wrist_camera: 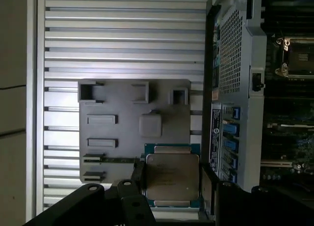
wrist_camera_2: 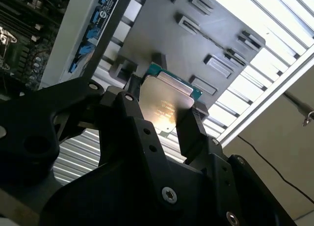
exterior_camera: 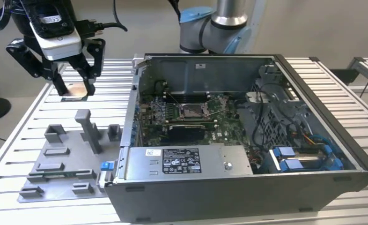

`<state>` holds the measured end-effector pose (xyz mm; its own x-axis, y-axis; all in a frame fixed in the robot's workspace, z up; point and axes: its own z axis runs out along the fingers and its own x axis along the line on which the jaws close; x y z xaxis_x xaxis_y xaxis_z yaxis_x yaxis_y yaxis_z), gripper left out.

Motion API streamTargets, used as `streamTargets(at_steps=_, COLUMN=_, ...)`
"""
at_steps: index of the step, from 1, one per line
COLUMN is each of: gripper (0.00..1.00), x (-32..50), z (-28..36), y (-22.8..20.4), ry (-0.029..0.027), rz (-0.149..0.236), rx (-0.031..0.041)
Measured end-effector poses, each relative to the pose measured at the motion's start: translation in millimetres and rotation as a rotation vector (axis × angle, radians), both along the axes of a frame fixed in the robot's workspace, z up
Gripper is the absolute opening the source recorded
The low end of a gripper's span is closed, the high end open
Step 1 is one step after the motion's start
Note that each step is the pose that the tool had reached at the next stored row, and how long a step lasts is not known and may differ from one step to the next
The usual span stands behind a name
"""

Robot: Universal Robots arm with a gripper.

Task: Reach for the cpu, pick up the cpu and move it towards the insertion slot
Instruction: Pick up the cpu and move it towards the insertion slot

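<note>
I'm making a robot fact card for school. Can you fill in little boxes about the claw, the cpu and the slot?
claw: shut on the cpu, at the exterior view's left
cpu: held by two opposite edges, silver face showing in both wrist views
insertion slot: inside the computer case, dark centre, no cpu in it
cpu to slot: apart; the cpu is outside the case
grey fixture plate: on the table beside the case

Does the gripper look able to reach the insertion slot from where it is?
Probably yes: the computer case lies open, the insertion slot is bare, and the gripper, shut on the cpu, hangs outside the case.
</note>
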<state>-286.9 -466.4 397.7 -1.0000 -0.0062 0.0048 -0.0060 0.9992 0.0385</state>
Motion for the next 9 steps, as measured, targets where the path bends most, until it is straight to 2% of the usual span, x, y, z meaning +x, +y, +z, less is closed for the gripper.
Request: streamTargets(at_steps=9, gripper=0.0, x=11.3, z=0.0, y=0.0, ry=0.0, rz=0.0, rx=0.0)
